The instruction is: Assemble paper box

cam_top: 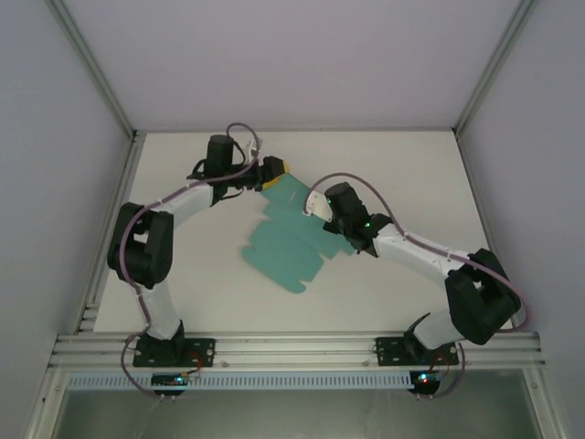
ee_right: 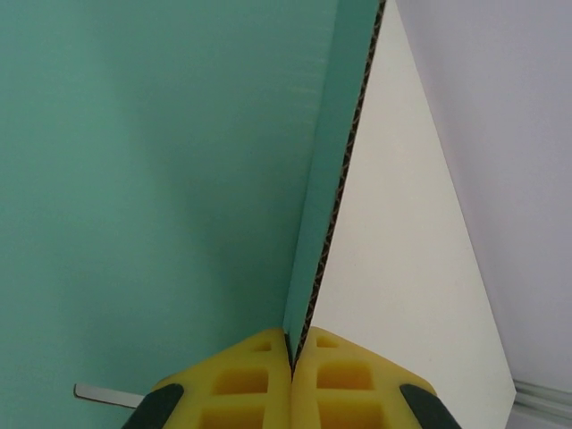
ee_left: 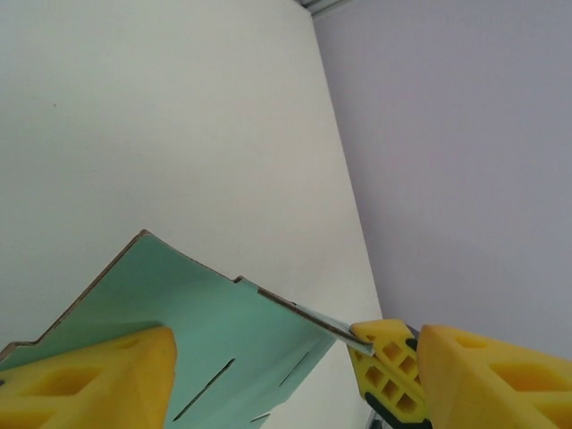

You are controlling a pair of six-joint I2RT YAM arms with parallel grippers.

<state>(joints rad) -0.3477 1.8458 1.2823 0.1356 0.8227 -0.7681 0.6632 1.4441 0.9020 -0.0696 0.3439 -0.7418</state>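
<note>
The paper box (cam_top: 283, 247) is a flat teal die-cut sheet, unfolded, lying across the middle of the table (cam_top: 411, 165); its 12 o'clock end seems raised off the surface. The right gripper (ee_right: 293, 344) is clenched on the card's edge, at about 2 o'clock of the sheet in the overhead view, with the corrugated rim nipped right at the tips of its pads (ee_right: 255, 380). The left gripper (ee_left: 264, 344) stands parted around the flap at the sheet's 12 o'clock corner, one finger over the card face and the other clear of it, beyond its edge, with nothing clamped as far as I can judge. The main risk, I think, is the right's shallow bite: a pull or twist from either arm could slip the card free and drop the raised part. If the left jaws close across the flap's width rather than its thickness, the thin card would likely buckle or crease away from a fold line. Hard to make out are the fold lines from overhead, how much of the sheet rests on the table, and whether the left gripper's 9 o'clock finger touches the card or hangs above it. The right gripper's body covers the sheet's edge there.
</note>
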